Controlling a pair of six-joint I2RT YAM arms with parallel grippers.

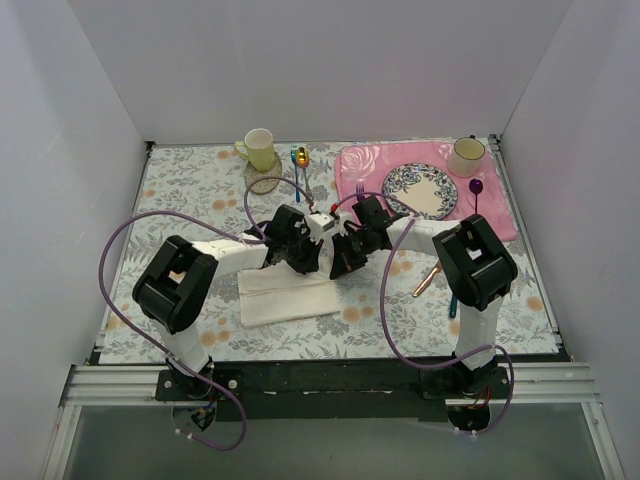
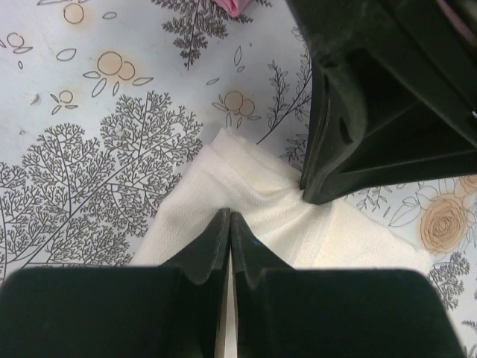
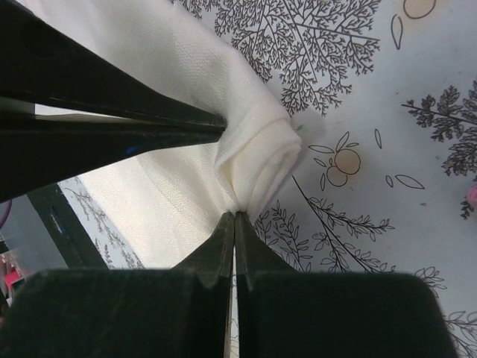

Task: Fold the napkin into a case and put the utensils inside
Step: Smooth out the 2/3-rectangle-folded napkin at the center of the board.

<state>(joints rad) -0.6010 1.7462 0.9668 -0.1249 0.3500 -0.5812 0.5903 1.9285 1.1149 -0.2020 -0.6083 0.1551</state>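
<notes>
1. Both arms are bent inward over the floral worktop [image 1: 200, 190], wrists nearly meeting.
2. The left end effector [image 2: 229, 216] and right end effector [image 3: 235, 216] are pinched shut on the far edge of the cream-white cloth napkin [image 1: 285, 298].
3. The slim copper-coloured knife [image 1: 428, 281] is seen only from overhead, right of the napkin.
</notes>
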